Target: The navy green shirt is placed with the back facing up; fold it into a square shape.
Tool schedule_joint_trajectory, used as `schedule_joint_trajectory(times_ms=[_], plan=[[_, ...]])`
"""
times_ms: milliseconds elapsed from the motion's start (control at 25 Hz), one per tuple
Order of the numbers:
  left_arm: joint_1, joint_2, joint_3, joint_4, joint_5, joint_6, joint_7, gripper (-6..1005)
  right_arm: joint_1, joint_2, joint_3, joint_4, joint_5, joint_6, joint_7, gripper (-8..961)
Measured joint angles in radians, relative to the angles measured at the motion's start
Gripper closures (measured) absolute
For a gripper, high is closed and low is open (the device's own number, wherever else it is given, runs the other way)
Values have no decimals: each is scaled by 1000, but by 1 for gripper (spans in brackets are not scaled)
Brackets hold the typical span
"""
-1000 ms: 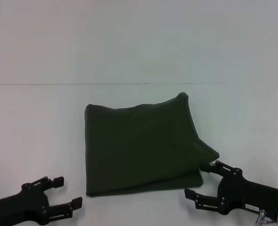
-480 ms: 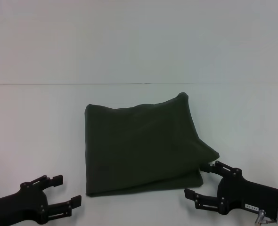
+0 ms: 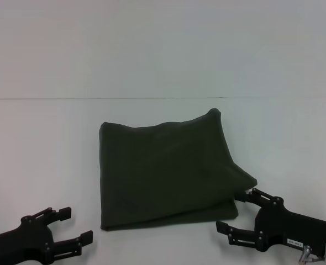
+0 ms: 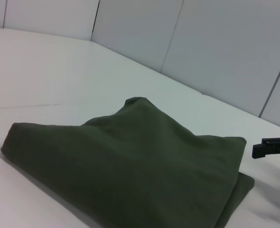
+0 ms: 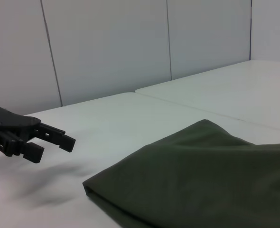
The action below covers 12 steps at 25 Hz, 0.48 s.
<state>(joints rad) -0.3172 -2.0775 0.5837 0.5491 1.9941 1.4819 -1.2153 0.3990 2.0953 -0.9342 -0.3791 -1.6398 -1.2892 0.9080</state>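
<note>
Change: left gripper [image 3: 66, 228] has barely moved since a second ago; the shirt and the right gripper lie as they did.
Shirt: navy green shirt [image 3: 166, 174] rests folded into a rough square on the white table [image 3: 163, 66], middle of the head view, with its far right corner peaked up and a lower layer poking out along the near right edge.
Left gripper: hovers near the shirt's near left corner, apart from the cloth, jaws spread and holding nothing.
Right gripper: right gripper [image 3: 237, 212] sits at the near right corner of the shirt, its upper finger just beside the protruding fold, jaws spread, nothing pinched.
Wrist views: each shows the folded shirt [image 4: 130, 166] [image 5: 201, 175] lying flat, with the other arm's fingers beyond it.
</note>
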Motion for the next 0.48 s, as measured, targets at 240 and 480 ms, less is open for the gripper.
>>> schedule_joint_trajectory(times_ms=[240,480], plan=[[0,1,-2,0,0,0,0,79,0,0,1,-2,0,-1,0,11],[-2,-1,-3,0,0,0,0,79,0,0,1,-3,0,-3,0,11]])
